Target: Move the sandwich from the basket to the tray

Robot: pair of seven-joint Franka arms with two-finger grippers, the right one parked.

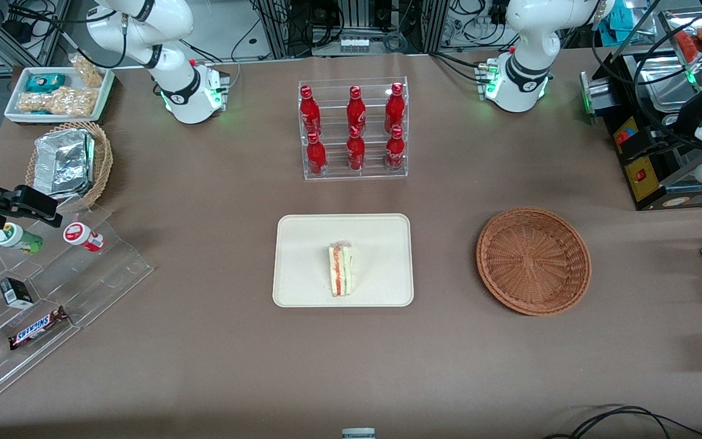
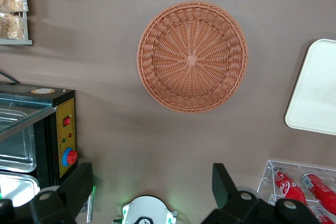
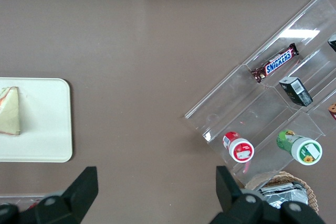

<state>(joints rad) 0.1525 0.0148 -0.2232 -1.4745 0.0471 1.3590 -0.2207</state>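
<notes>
Sandwich (image 1: 340, 270): lying on the tray (image 1: 302, 244).
Basket (image 1: 534, 260): I see nothing inside.
Gripper (image 2: 152, 190): raised near the basket, fingers apart.

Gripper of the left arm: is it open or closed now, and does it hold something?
Gripper: open, holding nothing, above the table near the empty basket; the sandwich lies on the tray.

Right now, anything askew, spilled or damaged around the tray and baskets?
Nothing stands out. The triangular white-bread sandwich sits intact on the cream rectangular tray; the reddish-brown round wicker basket holds nothing. The left gripper hangs open above the table near the basket.
</notes>
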